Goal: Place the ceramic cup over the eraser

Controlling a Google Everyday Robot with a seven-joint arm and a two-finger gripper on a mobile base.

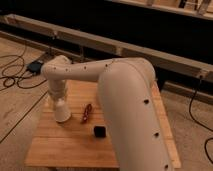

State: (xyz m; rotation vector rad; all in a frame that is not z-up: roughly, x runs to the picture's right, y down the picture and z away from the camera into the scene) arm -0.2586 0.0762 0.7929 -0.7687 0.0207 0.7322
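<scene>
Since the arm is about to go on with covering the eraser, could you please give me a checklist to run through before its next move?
1. Ceramic cup at the gripper, under the wrist: ok.
2. Grip on the cup secure: cannot tell.
3. Eraser uncovered and in view on the table: ok.
4. Cup above the eraser: not ok; it sits apart, toward the picture's left.
5. Straight path from cup to eraser free: not ok; the reddish-brown stick lies between them.
6. Cup mouth facing down: cannot tell.
</scene>
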